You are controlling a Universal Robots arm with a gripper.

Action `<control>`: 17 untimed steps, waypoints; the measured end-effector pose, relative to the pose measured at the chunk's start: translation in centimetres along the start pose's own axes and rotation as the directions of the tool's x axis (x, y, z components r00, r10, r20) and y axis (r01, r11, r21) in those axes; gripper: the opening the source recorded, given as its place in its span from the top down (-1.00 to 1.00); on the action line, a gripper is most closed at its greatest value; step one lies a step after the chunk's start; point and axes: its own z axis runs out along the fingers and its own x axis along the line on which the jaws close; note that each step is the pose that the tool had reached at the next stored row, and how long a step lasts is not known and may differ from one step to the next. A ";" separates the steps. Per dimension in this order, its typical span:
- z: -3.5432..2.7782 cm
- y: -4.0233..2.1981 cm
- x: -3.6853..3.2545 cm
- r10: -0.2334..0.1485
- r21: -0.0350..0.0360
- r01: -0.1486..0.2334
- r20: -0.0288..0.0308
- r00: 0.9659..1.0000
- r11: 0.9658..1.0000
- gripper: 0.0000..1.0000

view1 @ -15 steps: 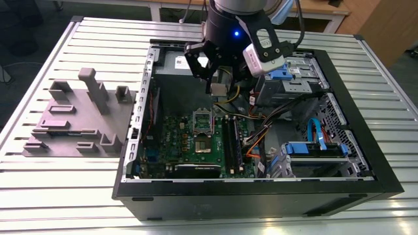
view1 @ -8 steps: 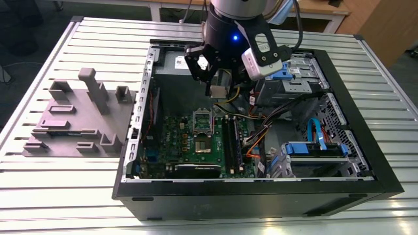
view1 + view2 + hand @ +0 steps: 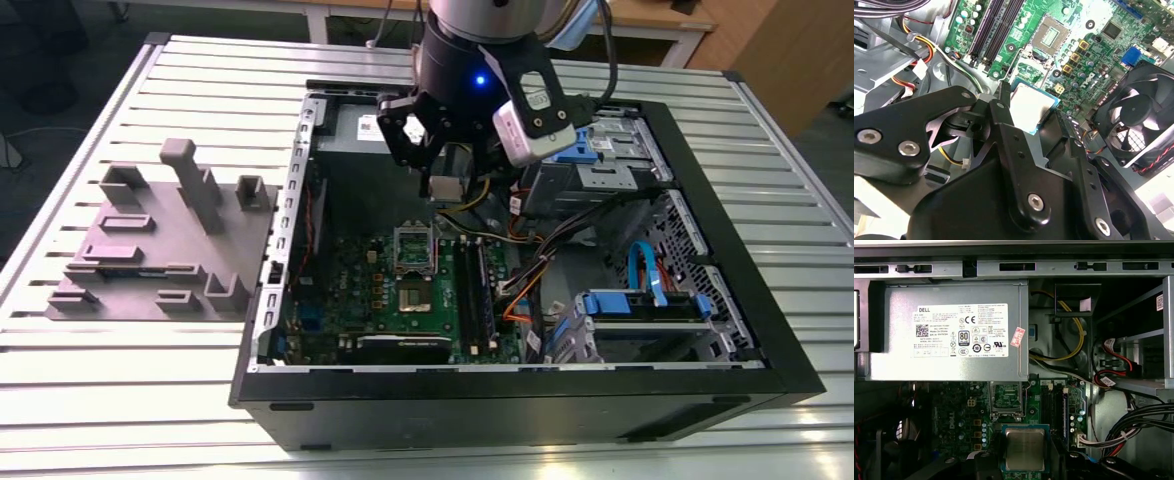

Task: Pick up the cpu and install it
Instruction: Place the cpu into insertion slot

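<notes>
The gripper (image 3: 445, 184) is closed on the cpu (image 3: 1030, 104), its black fingers (image 3: 1001, 107) pressing against opposite edges of the small square chip. In both wrist views the chip sits flat between the fingers, with its silver-grey metal top facing the cameras and a thin dark rim around it. In the first wrist view the cpu (image 3: 1025, 448) hangs above the green motherboard (image 3: 961, 420), close to the open socket (image 3: 1005, 395) but not seated in it.

In the exterior view the arm reaches down into an open black computer case (image 3: 534, 405) that lies on its side. The gripper hovers over the upper part of the motherboard (image 3: 380, 300), well above it and not yet over the socket (image 3: 414, 252). Long black RAM sticks (image 3: 474, 290) stand beside the socket, towards the exterior view's right. A large grey power supply (image 3: 949, 330) with a white label fills the far end of the case. A black fan (image 3: 1139, 115) sits near the board's edge. Blue drive brackets (image 3: 641, 300) and bundled cables occupy the exterior view's right part of the case. The case rests on a slatted metal table (image 3: 134, 390), and a grey moulded fixture (image 3: 160, 240) stands on the table at the exterior view's left.
</notes>
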 end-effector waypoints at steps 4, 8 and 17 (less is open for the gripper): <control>0.02 0.00 0.00 0.000 0.000 0.000 0.000 1.000 1.000 0.06; 0.29 -0.01 0.00 0.000 0.000 0.000 -0.001 1.000 1.000 0.06; 1.84 -0.43 -0.05 0.000 0.000 0.000 -0.006 1.000 1.000 0.06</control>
